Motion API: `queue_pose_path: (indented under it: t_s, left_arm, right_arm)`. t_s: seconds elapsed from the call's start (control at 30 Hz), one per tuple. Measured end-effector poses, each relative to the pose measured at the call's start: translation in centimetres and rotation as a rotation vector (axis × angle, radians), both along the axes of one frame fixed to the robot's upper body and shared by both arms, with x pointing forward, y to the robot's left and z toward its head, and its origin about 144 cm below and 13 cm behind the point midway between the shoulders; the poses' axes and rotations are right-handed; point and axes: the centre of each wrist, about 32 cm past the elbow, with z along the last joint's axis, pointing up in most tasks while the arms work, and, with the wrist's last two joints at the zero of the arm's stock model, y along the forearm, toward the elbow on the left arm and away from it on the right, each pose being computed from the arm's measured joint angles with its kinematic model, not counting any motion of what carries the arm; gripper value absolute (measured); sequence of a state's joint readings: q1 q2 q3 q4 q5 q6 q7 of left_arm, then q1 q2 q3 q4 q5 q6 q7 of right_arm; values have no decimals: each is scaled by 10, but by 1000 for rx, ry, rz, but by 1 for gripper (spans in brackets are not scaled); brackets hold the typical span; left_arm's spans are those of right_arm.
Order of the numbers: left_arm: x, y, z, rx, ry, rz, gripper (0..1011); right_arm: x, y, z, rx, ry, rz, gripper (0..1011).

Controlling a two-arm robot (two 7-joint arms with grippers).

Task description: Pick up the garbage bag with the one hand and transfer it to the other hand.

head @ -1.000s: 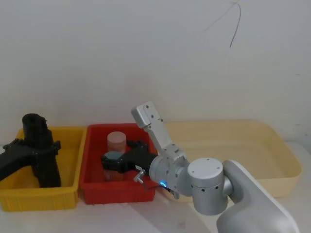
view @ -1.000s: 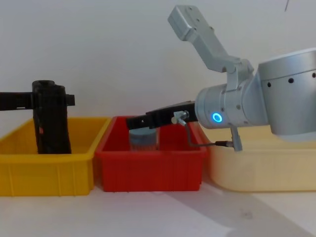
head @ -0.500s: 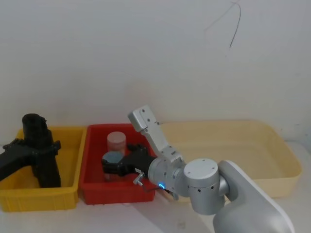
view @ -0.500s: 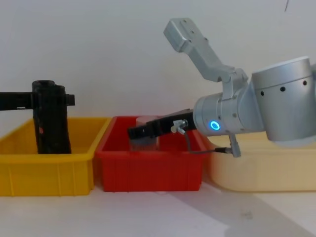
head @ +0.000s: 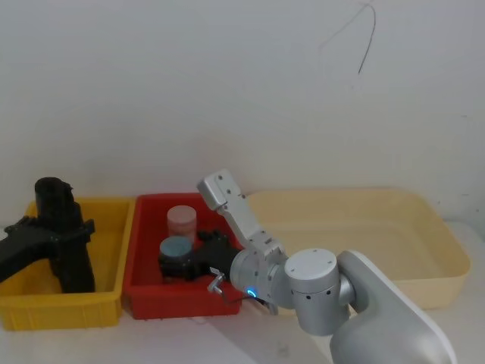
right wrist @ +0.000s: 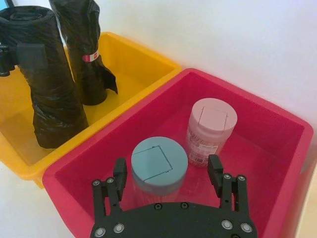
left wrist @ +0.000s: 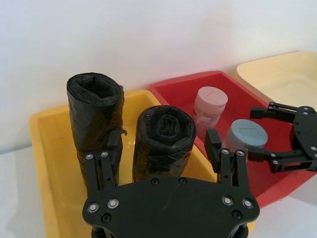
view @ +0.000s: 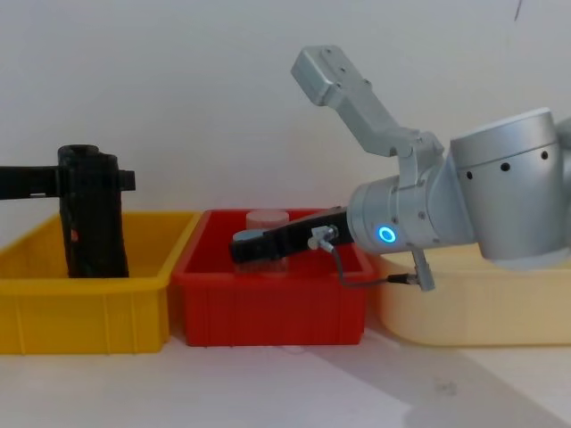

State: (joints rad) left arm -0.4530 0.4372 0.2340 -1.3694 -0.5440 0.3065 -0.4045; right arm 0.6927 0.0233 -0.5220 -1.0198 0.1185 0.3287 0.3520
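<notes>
The garbage bag [left wrist: 163, 144], a plain black roll, stands upright in the yellow bin [head: 106, 307]. My left gripper [left wrist: 165, 136] is open, one finger on each side of the bag with small gaps; it also shows at the roll [head: 64, 227]. A second black roll with a red mark [right wrist: 84, 54] stands just behind it. My right gripper [right wrist: 167, 171] is open and low inside the red bin [head: 144, 299], its fingers on either side of a jar with a blue-grey lid [right wrist: 158, 166]. That gripper's tip [view: 245, 242] sits at the red bin's rim height.
A pink-lidded jar [right wrist: 210, 129] stands behind the blue-grey one in the red bin. A large cream tray [head: 447, 273] lies to the right of the red bin. The white wall is close behind all three containers.
My right gripper has sunk lower into the red bin and come down around the blue-grey-lidded jar. The left gripper and both black rolls have stayed still.
</notes>
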Motion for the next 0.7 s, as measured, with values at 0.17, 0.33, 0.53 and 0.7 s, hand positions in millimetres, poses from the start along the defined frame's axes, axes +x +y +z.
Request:
queue_pose_path:
  t_s: [0.17,0.33,0.53,0.7]
  left_arm:
    - [0,0,0,0,0,0,1000]
    - [0,0,0,0,0,0,1000]
    - [0,0,0,0,0,0,1000]
    - [0,0,0,0,0,0,1000]
  right_arm:
    - [1,0,0,-2,6,5,1001]
    - [1,1,0,-3,10,11,1001]
    - [1,1,0,-3,12,15,1001]
    - [1,1,0,-3,13,19,1001]
